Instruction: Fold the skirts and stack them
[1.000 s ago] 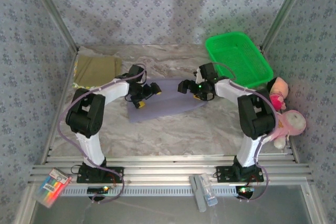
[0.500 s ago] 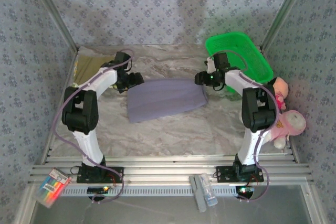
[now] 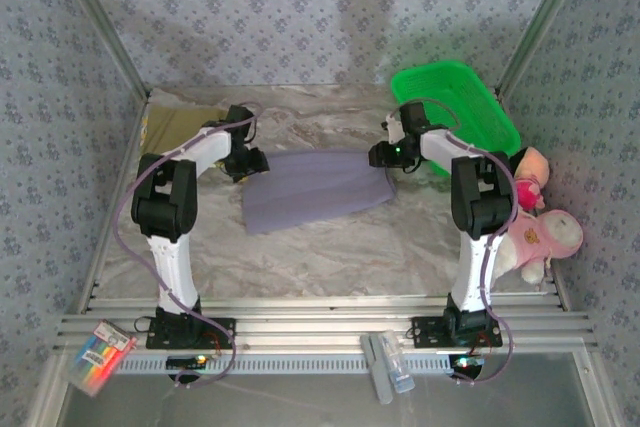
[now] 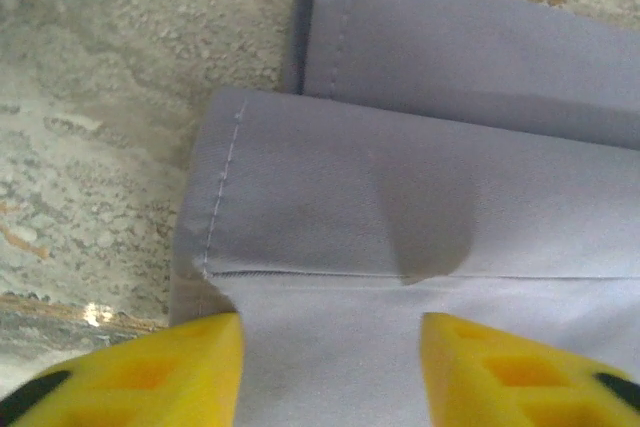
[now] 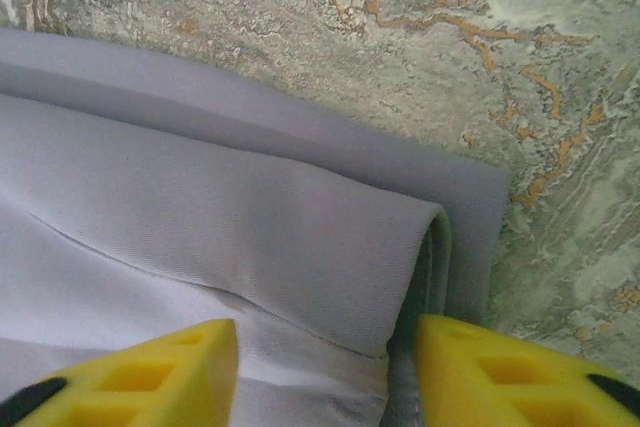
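Observation:
The grey-lavender skirt (image 3: 315, 187) lies folded flat in the middle of the table. My left gripper (image 3: 245, 160) is down at its far left corner. In the left wrist view the stitched hem (image 4: 400, 197) lies ahead of the left yellow finger (image 4: 150, 372), and the left gripper (image 4: 330, 337) is part-way open, the cloth unpinched. My right gripper (image 3: 385, 155) is at the skirt's far right corner. There the right gripper (image 5: 325, 342) also stands part-way open astride the folded edge (image 5: 300, 237), one finger (image 5: 510, 372) beside the fold. An olive-khaki skirt (image 3: 182, 129) lies folded at the far left.
A green plastic basket (image 3: 455, 112) stands at the far right, just behind my right arm. Pink plush toys (image 3: 545, 227) sit at the right edge. Bare marbled tabletop (image 3: 330, 247) lies in front of the skirt. Metal frame posts rise at the back corners.
Both grippers moved from over the skirt's middle outward and back to its far corners and came down on the cloth. Both pairs of jaws have narrowed. The skirt now lies folded.

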